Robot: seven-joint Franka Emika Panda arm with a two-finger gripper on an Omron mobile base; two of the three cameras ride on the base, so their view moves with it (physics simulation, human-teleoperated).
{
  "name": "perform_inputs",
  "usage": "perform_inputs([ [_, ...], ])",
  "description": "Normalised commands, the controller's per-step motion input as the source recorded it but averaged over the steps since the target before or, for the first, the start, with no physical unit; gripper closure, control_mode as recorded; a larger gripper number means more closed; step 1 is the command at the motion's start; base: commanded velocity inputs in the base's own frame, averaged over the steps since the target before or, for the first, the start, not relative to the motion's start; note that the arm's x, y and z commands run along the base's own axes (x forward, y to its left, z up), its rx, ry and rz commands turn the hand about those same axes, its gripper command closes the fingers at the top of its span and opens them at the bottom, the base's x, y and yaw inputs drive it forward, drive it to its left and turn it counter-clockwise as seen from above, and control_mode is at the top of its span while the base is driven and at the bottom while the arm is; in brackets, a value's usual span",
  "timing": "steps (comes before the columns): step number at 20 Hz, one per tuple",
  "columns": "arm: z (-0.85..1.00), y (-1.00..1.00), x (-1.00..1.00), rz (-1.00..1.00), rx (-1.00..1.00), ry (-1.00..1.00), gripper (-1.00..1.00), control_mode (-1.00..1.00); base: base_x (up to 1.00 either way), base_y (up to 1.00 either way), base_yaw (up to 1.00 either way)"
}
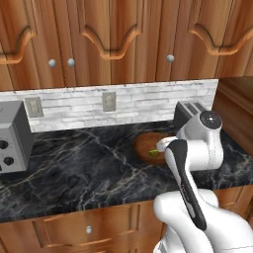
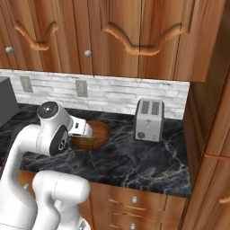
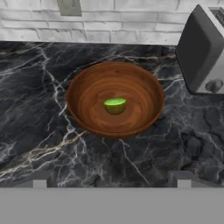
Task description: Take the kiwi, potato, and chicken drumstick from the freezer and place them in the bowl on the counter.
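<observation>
- The kiwi [image 3: 115,105] is found lying in the middle of the wooden bowl [image 3: 87,94], cut face turned up; one of the three items is judged to be delivered.
- The bowl is set on the black marble counter [image 3: 39,113], near the toaster [image 3: 205,52] and in front of the white brick backsplash [image 1: 143,101].
- The gripper [image 3: 111,179] is held above the near rim of the bowl, its two fingertips [image 3: 40,180] standing well apart at the bottom of the hand view.
- The jaws are seen spread about as wide as they go, and nothing is held between them.
- The hand is judged to be placed there because the fruit was to be dropped into the bowl; the wide opening is consistent with a release.
- No potato or chicken drumstick is seen in the bowl, so those two are taken as not yet fetched.
- A grey appliance [image 1: 12,141] is noted at the left end of the counter, and wall outlets [image 1: 108,101] are set in the backsplash.
- No brand, label or readable writing is found on the toaster, the outlets or the wooden cabinets [image 2: 134,40].
</observation>
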Motion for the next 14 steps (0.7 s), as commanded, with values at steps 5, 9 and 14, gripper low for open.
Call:
perform_inputs([
  [5,0.83,0.0,-0.48,0.0,-0.01,0.06,-1.0,-1.0,0.0,0.0,0.0],
  [9,0.43,0.0,-0.9,-0.01,-0.01,0.1,-1.0,-1.0,0.0,0.0,0.0],
  [14,0.33,0.0,-0.87,-0.06,0.0,0.09,-1.0,-1.0,0.0,0.0,0.0],
])
